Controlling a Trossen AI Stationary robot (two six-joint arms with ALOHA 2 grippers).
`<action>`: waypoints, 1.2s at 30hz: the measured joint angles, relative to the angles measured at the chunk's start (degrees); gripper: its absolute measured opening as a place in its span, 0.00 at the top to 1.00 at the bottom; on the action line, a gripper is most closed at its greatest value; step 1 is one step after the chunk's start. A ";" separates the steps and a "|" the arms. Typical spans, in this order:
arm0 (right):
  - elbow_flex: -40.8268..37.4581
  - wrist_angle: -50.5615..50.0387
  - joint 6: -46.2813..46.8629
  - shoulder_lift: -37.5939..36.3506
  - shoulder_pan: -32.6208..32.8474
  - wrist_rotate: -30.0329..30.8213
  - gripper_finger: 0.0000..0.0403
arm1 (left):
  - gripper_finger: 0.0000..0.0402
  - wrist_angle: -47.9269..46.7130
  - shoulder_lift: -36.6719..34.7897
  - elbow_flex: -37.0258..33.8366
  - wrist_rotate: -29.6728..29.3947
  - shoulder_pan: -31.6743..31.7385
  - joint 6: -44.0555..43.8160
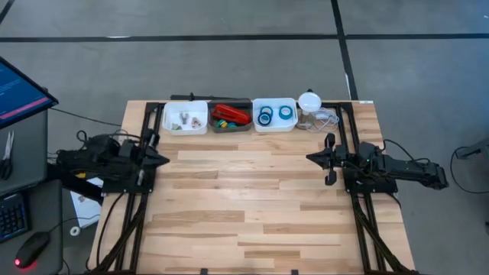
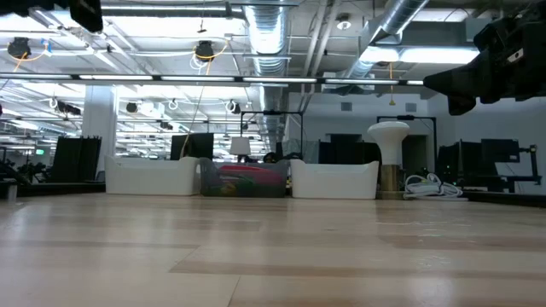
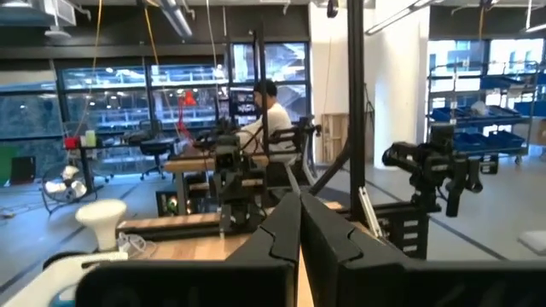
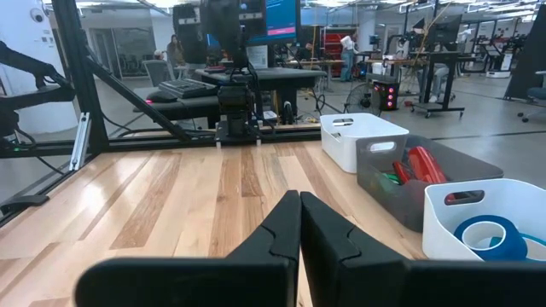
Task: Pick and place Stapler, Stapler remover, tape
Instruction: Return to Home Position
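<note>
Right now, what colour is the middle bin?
Middle bin is grey; shows best in right wrist view.

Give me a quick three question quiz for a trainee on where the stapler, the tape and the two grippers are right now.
1. Fill in: the left gripper and the right gripper both have their fingers ____.
2. True or false: the red stapler lies in the grey bin.
3. Multiple choice: the blue tape rolls sit in A) the grey bin, B) the right white bin, C) the left gripper.
Key: 1 shut; 2 true; 3 B.
</note>
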 joint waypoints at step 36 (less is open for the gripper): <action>0.00 0.00 -0.02 0.00 0.01 0.00 1.00 | 1.00 15.37 0.00 -20.31 -4.75 0.00 -3.03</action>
